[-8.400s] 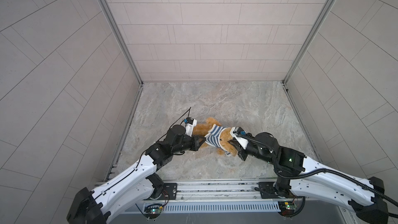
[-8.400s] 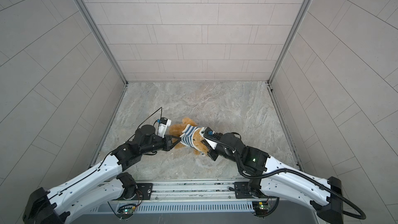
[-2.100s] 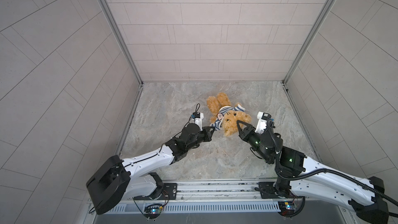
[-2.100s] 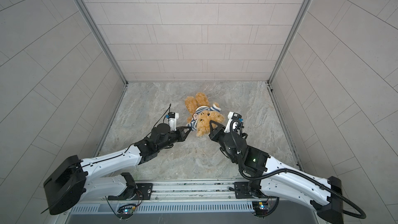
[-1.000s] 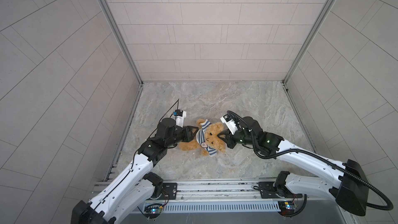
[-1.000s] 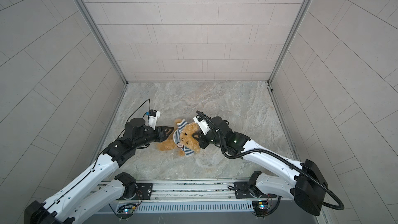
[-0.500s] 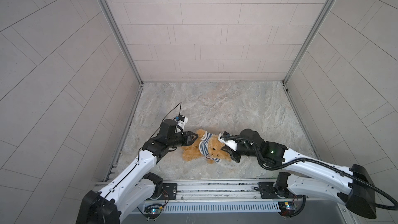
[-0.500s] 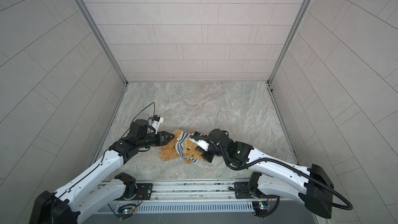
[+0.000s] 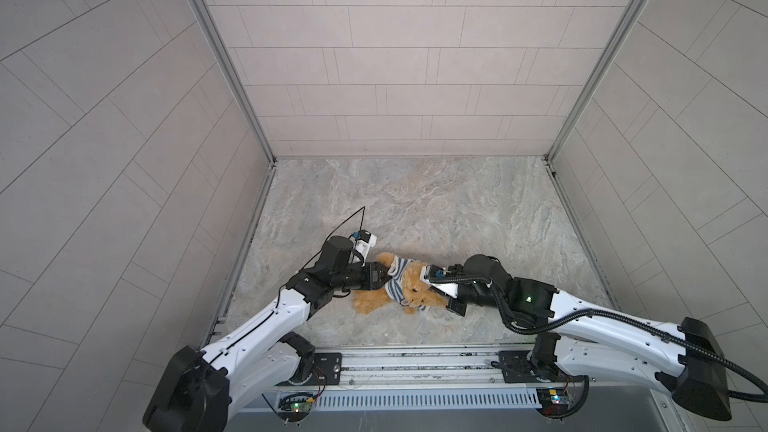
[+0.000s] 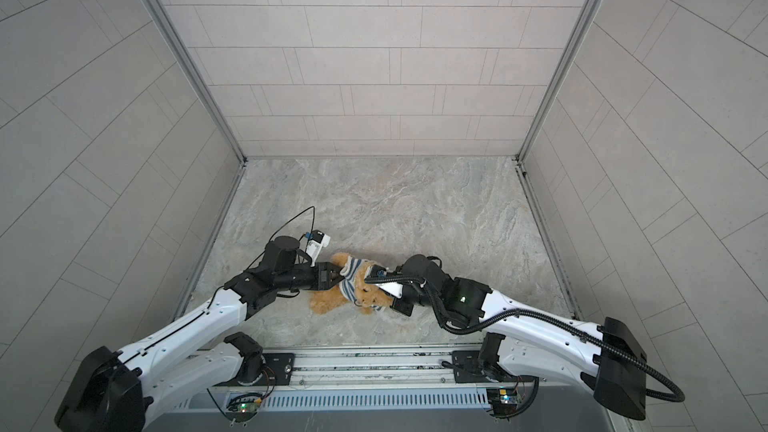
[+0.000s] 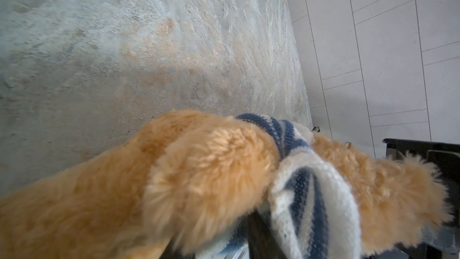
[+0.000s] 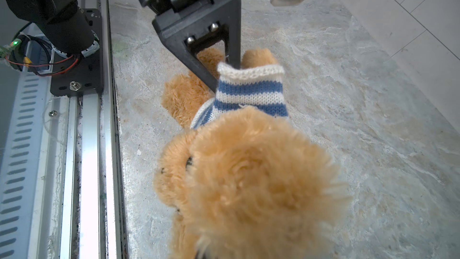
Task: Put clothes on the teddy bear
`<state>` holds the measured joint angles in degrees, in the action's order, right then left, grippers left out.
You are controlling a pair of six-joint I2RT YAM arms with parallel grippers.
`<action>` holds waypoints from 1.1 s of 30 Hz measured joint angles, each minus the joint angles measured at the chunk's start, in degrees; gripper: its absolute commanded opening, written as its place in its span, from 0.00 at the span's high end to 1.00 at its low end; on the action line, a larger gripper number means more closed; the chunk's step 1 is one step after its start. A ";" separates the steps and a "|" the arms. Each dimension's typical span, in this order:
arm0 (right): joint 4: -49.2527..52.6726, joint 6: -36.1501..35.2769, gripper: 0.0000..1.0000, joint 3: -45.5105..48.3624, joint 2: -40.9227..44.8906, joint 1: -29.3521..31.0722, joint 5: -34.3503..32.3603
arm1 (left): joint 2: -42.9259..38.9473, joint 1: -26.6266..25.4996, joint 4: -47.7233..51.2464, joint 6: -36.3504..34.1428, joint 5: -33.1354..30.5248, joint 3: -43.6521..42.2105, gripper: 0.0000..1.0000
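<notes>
1. Plainly, the teddy bear [image 9: 370, 303] lies on the marble table [image 9: 415, 209], close to the front rail [image 9: 415, 361], between both arms.
2. It looks light, soft and squashy. Fur likely slips, so a limb or the head seems the best hold, and the knit is best tugged by its hem.
3. The right gripper [image 9: 428, 290] is closed tight at the head, and fur hides what it nips.
4. The left gripper [image 12: 224, 75], jaws narrowly parted, pinches the white hem of the striped shirt [image 12: 249, 93], bunched round the chest.
5. Two seconds ago the bear sat farther back, mid-table; it has come forward.
</notes>
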<state>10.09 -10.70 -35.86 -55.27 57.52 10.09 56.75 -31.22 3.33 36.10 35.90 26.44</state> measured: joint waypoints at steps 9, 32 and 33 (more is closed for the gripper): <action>-0.22 -1.16 1.00 0.46 0.50 0.79 -1.84 | 1.20 -2.21 -2.34 1.84 -1.57 0.00 0.80; 3.58 -2.43 1.00 5.55 12.72 4.00 -12.81 | -3.26 -0.52 5.11 -0.92 -4.63 5.18 1.00; 3.63 -2.47 1.00 5.60 13.03 4.11 -13.20 | -3.63 -0.07 5.09 -0.85 -4.63 5.16 1.00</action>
<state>13.72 -13.17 -30.26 -42.24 61.63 -3.11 53.12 -31.29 8.43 35.24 31.27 31.59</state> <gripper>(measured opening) 0.101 0.049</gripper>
